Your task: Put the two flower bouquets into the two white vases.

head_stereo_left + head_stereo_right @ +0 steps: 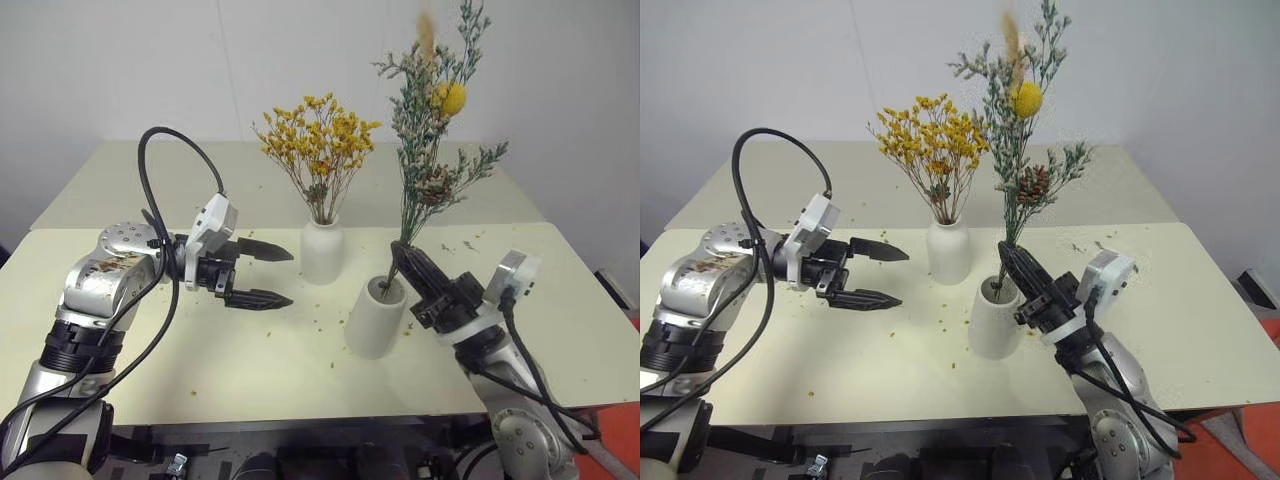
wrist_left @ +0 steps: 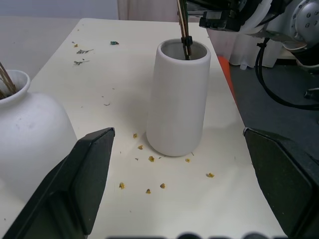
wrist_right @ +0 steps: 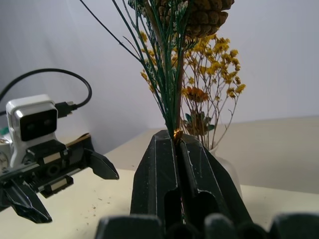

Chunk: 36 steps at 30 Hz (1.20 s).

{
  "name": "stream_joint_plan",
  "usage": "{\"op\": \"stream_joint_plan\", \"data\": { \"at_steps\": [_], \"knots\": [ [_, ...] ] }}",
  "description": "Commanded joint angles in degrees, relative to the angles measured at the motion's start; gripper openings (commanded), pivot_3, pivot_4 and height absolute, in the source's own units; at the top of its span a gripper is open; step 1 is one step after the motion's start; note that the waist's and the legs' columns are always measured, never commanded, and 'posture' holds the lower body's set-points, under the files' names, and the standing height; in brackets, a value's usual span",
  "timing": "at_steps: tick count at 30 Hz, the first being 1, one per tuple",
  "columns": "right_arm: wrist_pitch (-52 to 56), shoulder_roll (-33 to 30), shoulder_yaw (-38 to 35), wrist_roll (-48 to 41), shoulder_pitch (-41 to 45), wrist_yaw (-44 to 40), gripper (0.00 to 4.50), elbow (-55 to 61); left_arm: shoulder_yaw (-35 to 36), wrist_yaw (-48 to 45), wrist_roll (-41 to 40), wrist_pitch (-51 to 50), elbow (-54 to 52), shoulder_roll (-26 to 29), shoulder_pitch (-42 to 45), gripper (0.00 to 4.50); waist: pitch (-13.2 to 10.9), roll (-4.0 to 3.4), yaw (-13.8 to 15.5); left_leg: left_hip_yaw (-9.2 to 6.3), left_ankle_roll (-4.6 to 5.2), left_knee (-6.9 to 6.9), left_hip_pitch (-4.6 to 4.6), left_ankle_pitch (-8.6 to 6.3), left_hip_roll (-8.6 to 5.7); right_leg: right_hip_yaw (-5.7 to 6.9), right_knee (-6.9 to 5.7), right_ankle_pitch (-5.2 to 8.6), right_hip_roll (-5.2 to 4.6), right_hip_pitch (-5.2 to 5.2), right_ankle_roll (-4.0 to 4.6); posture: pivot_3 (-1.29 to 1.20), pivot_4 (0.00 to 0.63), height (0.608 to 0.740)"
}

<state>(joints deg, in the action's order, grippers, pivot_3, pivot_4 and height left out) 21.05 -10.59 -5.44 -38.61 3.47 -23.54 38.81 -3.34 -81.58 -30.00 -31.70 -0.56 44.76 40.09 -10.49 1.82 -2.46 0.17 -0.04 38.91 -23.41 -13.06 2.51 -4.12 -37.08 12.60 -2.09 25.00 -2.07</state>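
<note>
The yellow-orange bouquet (image 1: 318, 145) already stands in the bottle vase (image 1: 322, 250); at its 4 o'clock the right gripper (image 1: 404, 262) clamps the grey-green bouquet (image 1: 435, 130), stems apparently inside the cylinder vase (image 1: 375, 318), release pending, while the left gripper (image 1: 268, 274) gapes empty.

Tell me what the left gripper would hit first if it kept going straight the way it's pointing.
Probably the cylinder vase: the left gripper, open, points across the table with that vase centred between its fingers in its wrist view. The bottle vase sits just off to one side, though depth is uncertain.
</note>
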Motion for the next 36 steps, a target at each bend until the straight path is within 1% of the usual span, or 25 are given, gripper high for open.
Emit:
{"op": "stream_joint_plan", "data": {
  "at_steps": [1, 2, 4, 5, 12, 13, 18, 26, 30, 32, 36],
  "knots": [
    [-4.54, -0.06, 0.28, 1.58, -0.57, -1.03, 0.58, 1.66, 1.60, 0.08, -0.96, 0.00, -1.02, 0.69, 0.56, 4.50, 0.00, 0.00, 0.00, 0.00, 0.00, 0.00, 0.01, 0.00, 0.00, 0.00, 0.00, 0.00, 0.00, 0.00, 0.00, 0.00, 0.150, 0.740],
    [-5.08, -0.11, 0.43, 1.84, -0.78, -1.15, 0.80, 1.64, 1.59, 0.07, -0.93, 0.06, -0.94, 0.70, 0.61, 4.50, 0.00, 0.00, 0.00, 0.00, 0.00, 0.00, 0.01, 0.00, 0.00, 0.00, -0.01, 0.00, 0.00, 0.00, 0.00, 0.00, 0.150, 0.740],
    [-6.11, -0.31, 0.75, 2.44, -1.40, -1.43, 1.45, 1.72, 1.56, 0.05, -0.82, 0.14, -0.82, 0.78, 0.59, 4.50, 0.00, 0.00, 0.00, 0.00, 0.00, -0.01, 0.02, 0.00, 0.01, 0.01, -0.01, 0.00, 0.01, 0.00, 0.00, 0.00, 0.150, 0.740],
    [-6.62, -0.47, 0.90, 2.61, -1.92, -1.76, 1.86, 1.88, 1.54, 0.01, -0.76, 0.20, -0.77, 0.83, 0.57, 4.50, 0.00, 0.00, 0.01, 0.00, 0.00, -0.01, 0.02, 0.00, 0.01, 0.01, -0.01, 0.00, 0.01, 0.00, 0.00, 0.00, 0.150, 0.740],
    [-7.92, -1.98, 0.67, 2.63, -5.06, -2.51, 4.36, 3.20, 1.31, -0.13, -0.50, 0.39, -0.21, 0.79, 0.90, 4.50, 0.00, 0.00, 0.03, 0.00, 0.00, -0.01, 0.01, 0.00, 0.01, 0.01, 0.00, 0.00, 0.01, 0.00, 0.00, 0.00, 0.150, 0.740],
    [-8.13, -2.38, 0.31, 2.15, -5.82, -2.94, 4.47, 3.62, 1.31, -0.18, -0.51, 0.43, -0.19, 0.76, 0.88, 4.50, 0.00, 0.00, 0.04, 0.00, 0.00, 0.00, 0.01, 0.00, 0.00, 0.00, -0.01, 0.00, 0.01, 0.00, 0.00, 0.00, 0.150, 0.740],
    [-8.96, -5.20, -1.43, 1.63, -10.06, -4.58, 4.47, 5.35, 1.10, -0.41, -0.32, 0.61, 0.18, 0.58, 0.99, 4.50, 0.00, 0.00, 0.07, 0.00, 0.00, 0.00, 0.01, 0.00, 0.00, 0.00, 0.00, 0.01, 0.00, -0.01, 0.00, 0.00, 0.150, 0.740],
    [-11.10, -7.47, -4.64, -1.07, -15.75, -7.16, 4.47, 6.97, 0.90, -0.72, 0.04, 1.14, 0.96, 0.23, 1.27, 4.50, 0.00, 0.00, 0.12, 0.00, 0.00, 0.00, 0.10, 0.00, 0.01, 0.00, -0.01, 0.01, 0.01, -0.07, -0.01, 0.00, 0.150, 0.740],
    [-10.69, -9.20, -8.49, -4.98, -19.33, -8.16, 4.47, 7.27, 1.69, -0.66, -0.53, 0.94, 1.02, 0.30, 0.89, 4.50, 0.00, 0.01, 0.18, 0.01, 0.00, 0.00, 0.11, 0.00, 0.00, 0.00, 0.00, 0.01, 0.00, -0.10, -0.01, 0.00, 0.150, 0.740],
    [-9.49, -12.16, -12.23, -7.17, -19.91, -8.67, 4.47, 6.58, 2.44, -1.18, -0.98, 0.80, 0.91, 1.11, 0.12, 4.50, 0.00, 0.01, 0.18, 0.01, 0.00, 0.02, 0.11, 0.00, -0.01, -0.01, 0.01, 0.01, -0.01, -0.12, -0.02, 0.00, 0.150, 0.740],
    [-5.99, -21.92, -21.62, -12.26, -19.97, -11.26, 4.47, 3.94, 4.23, -2.39, -1.23, 1.23, 0.87, 3.46, -2.31, 4.50, 0.00, 0.02, -0.03, 0.08, 0.00, 0.03, 0.23, 0.00, 0.00, -0.08, 0.01, 0.00, -0.01, -0.20, -0.03, 0.00, 0.150, 0.740]
  ]
}}
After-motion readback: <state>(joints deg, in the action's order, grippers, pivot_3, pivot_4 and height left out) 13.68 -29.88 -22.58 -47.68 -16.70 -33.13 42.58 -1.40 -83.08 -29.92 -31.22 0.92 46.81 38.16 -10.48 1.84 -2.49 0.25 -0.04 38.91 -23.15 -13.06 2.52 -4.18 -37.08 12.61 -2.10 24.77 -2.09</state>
